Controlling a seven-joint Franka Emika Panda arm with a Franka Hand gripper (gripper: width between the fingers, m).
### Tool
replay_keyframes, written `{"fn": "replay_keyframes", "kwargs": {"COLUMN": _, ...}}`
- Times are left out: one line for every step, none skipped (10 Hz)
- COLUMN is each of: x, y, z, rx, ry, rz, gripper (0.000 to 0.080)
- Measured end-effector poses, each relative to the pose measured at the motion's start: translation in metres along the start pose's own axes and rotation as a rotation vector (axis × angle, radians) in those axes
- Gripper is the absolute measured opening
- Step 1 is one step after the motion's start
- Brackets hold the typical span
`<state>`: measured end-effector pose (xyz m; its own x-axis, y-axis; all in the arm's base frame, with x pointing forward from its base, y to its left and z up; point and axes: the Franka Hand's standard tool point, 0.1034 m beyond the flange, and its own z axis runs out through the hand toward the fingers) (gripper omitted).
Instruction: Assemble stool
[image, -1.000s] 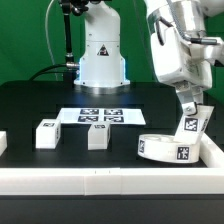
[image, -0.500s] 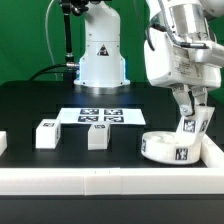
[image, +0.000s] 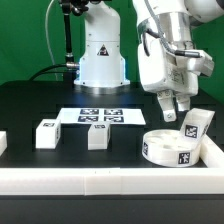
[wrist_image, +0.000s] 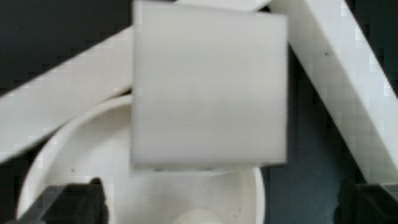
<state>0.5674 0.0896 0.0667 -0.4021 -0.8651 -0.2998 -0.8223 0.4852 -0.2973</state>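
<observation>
The claw hangs spread and empty just above the round seat on the worktop at the exterior view's right, where 1 leg leans tilted at its rim, so a grasp should probably straighten it over its socket.

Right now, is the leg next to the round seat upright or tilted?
Tilted. In the exterior view the leg leans toward that view's right at the edge of the seat; its tagged face slants.
</observation>
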Motion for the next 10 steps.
{"fn": "replay_keyframes", "kwargs": {"x": -0.001, "y": 0.0, "z": 0.0, "rx": 0.0, "ry": 0.0, "rz": -0.076, "gripper": 0.0648}}
{"fn": "replay_keyframes", "kwargs": {"x": -0.002, "y": -0.001, "z": 0.0, "rx": 0.001, "ry": -0.001, "rz": -0.142, "gripper": 0.0648}}
{"fn": "replay_keyframes", "kwargs": {"x": -0.001, "y": -0.002, "z": 0.001, "rx": 0.0, "ry": 0.003, "rz": -0.241, "gripper": 0.0649}}
{"fn": "replay_keyframes", "kwargs": {"x": 0.004, "y": -0.003, "z": 0.003, "rx": -0.009, "ry": 0.016, "rz": -0.442, "gripper": 0.0649}}
{"fn": "replay_keyframes", "kwargs": {"x": 0.011, "y": -0.008, "z": 0.003, "rx": -0.013, "ry": 0.027, "rz": -0.57, "gripper": 0.0649}}
{"fn": "replay_keyframes", "kwargs": {"x": 0.015, "y": -0.014, "z": 0.003, "rx": -0.012, "ry": 0.033, "rz": -0.66, "gripper": 0.0649}}
{"fn": "replay_keyframes", "kwargs": {"x": 0.016, "y": -0.018, "z": 0.003, "rx": -0.019, "ry": 0.031, "rz": -0.776, "gripper": 0.0649}}
{"fn": "replay_keyframes", "kwargs": {"x": 0.016, "y": -0.021, "z": 0.003, "rx": -0.018, "ry": 0.034, "rz": -0.85, "gripper": 0.0649}}
{"fn": "replay_keyframes", "kwargs": {"x": 0.014, "y": -0.021, "z": 0.003, "rx": -0.018, "ry": 0.033, "rz": -0.893, "gripper": 0.0649}}
{"fn": "replay_keyframes", "kwargs": {"x": 0.013, "y": -0.021, "z": 0.003, "rx": -0.019, "ry": 0.033, "rz": -0.93, "gripper": 0.0649}}
